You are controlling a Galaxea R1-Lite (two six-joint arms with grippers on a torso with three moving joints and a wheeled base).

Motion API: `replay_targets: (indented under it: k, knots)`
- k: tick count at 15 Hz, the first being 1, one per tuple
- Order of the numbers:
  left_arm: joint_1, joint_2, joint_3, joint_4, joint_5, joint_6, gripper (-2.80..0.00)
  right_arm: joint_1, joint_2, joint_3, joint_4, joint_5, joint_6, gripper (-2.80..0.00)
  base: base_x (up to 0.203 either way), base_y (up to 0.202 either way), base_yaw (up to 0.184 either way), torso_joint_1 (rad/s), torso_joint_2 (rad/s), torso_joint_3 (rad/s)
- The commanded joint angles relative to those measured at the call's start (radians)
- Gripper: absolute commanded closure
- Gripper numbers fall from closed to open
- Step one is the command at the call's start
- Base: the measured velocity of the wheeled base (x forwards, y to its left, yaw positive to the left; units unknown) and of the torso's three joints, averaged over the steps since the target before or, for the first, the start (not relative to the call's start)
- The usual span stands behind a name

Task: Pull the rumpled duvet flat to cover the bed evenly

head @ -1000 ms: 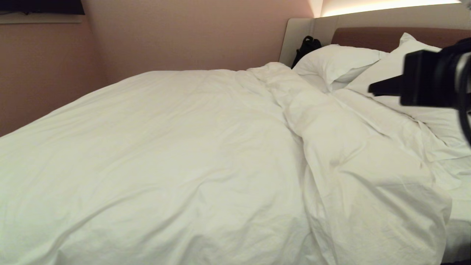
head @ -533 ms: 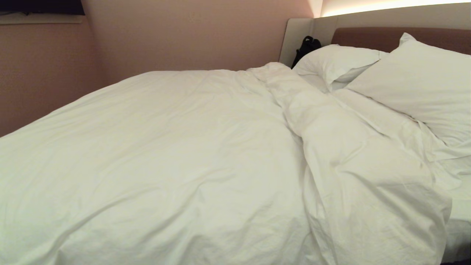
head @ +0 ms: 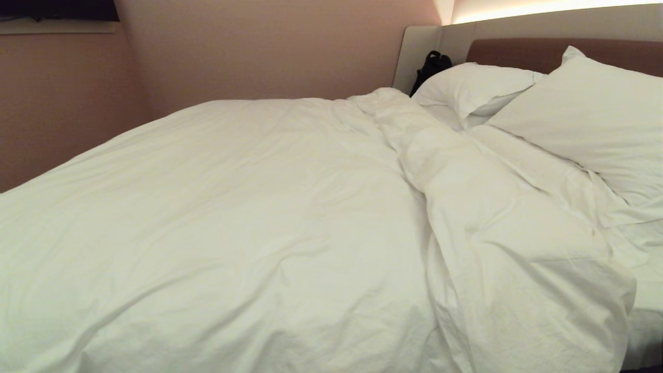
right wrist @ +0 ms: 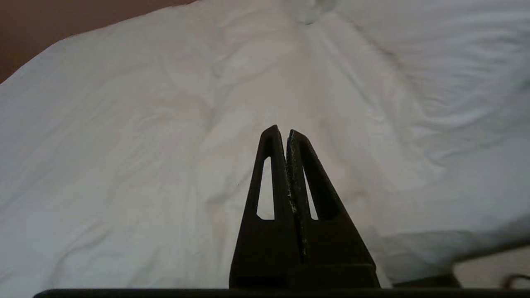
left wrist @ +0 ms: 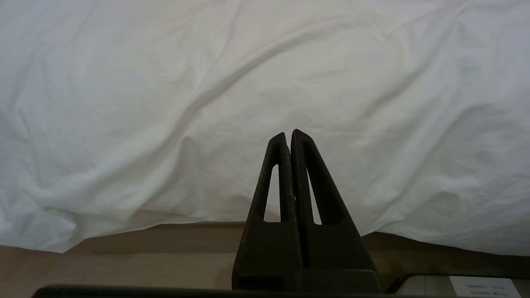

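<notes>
White duvet (head: 259, 233) is bunching in a ridge; both clenched tools, left tool (left wrist: 290, 136) and right tool (right wrist: 281, 132), are gripping nothing, risking leaving the bed (head: 645, 311) unevenly covered.

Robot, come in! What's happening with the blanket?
Left gripper and right gripper shut, empty. Duvet bunched in a ridge near pillows. Nothing blocking.

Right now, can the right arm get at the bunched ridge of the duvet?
Probably yes: right gripper, fingers shut and empty, points over the duvet toward the ridge, nothing between.
</notes>
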Motion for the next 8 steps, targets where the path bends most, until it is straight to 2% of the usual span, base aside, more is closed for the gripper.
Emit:
replay_targets:
  k: [1, 3, 8]
  knots:
    - [0.000, 0.000, 0.000, 0.000, 0.000, -0.001, 0.00, -0.090, -0.101, 0.035, 0.003, -0.007, 0.001, 0.00, 0.000, 0.000, 0.000, 0.000, 0.00, 0.000]
    - [0.000, 0.000, 0.000, 0.000, 0.000, -0.001, 0.00, -0.142, -0.205, 0.078, 0.003, -0.008, 0.001, 0.00, 0.000, 0.000, 0.000, 0.000, 0.00, 0.000]
    - [0.000, 0.000, 0.000, 0.000, 0.000, -0.001, 0.00, -0.192, -0.492, 0.255, 0.010, -0.010, -0.006, 0.00, 0.000, 0.000, 0.000, 0.000, 0.00, 0.000]
